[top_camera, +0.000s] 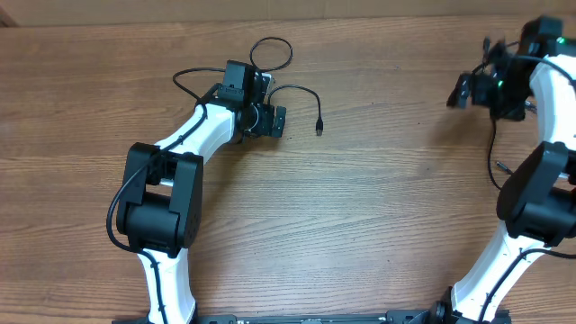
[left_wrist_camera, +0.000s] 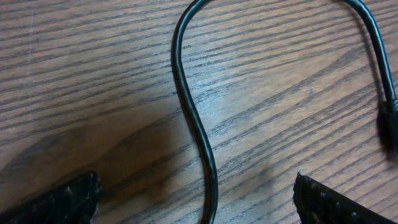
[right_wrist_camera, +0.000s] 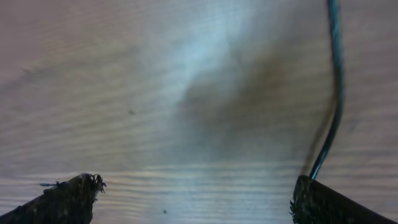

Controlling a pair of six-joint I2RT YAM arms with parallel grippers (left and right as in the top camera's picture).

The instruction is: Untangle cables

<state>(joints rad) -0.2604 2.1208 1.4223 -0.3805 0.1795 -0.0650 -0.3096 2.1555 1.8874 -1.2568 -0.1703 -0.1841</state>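
One thin black cable (top_camera: 297,90) lies at the far middle of the table, with a loop (top_camera: 270,49) behind my left gripper and a plug end (top_camera: 319,128) to its right. My left gripper (top_camera: 274,120) is open and low over it. In the left wrist view the cable (left_wrist_camera: 199,130) runs between the open fingers (left_wrist_camera: 199,208) without being pinched, and its plug (left_wrist_camera: 388,124) is at the right edge. Another thin cable (top_camera: 495,153) lies by the right arm. My right gripper (top_camera: 461,90) is open. In the blurred right wrist view a cable (right_wrist_camera: 336,93) passes beside the right finger, and the open jaws (right_wrist_camera: 193,199) are empty.
The wooden table (top_camera: 378,207) fills the overhead view. A thicker black wire (top_camera: 115,211) runs along the left arm's base. The right arm's base (top_camera: 540,198) stands at the bottom edge.
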